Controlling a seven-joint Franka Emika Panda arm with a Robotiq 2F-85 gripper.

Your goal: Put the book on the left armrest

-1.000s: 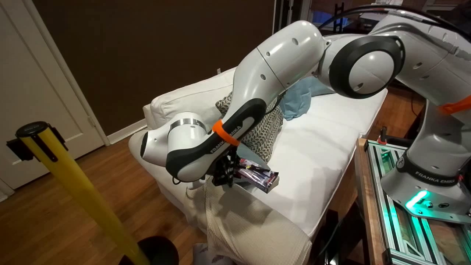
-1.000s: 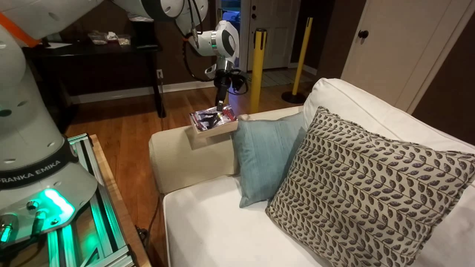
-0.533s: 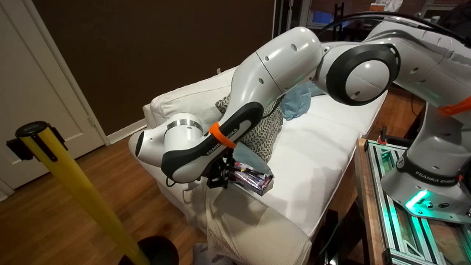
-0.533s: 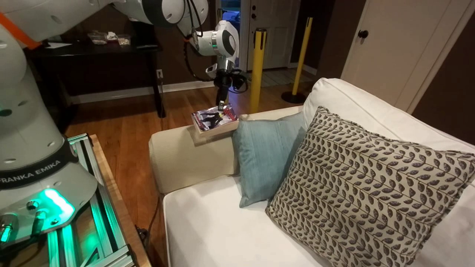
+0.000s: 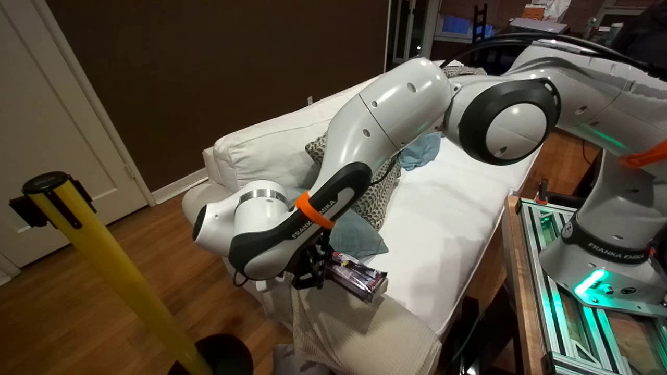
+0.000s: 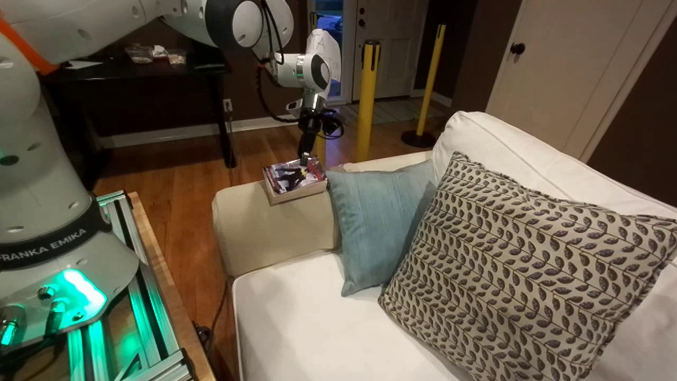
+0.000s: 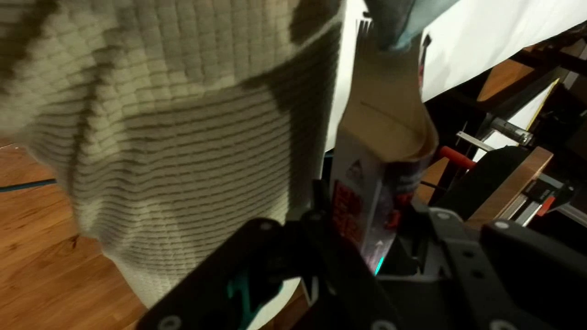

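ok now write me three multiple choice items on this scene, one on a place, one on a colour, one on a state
1. Where is the book?
A) on the floor
B) over the armrest
C) on the table

2. What colour is the plain cushion beside the armrest?
A) red
B) yellow
C) blue

3. How is the claw?
A) shut on the book
B) open and empty
C) shut on nothing

1 B: both exterior views show the book over it.
2 C: its cover is a greyish blue in both exterior views.
3 A: the wrist view shows the jaws on both sides of the book.
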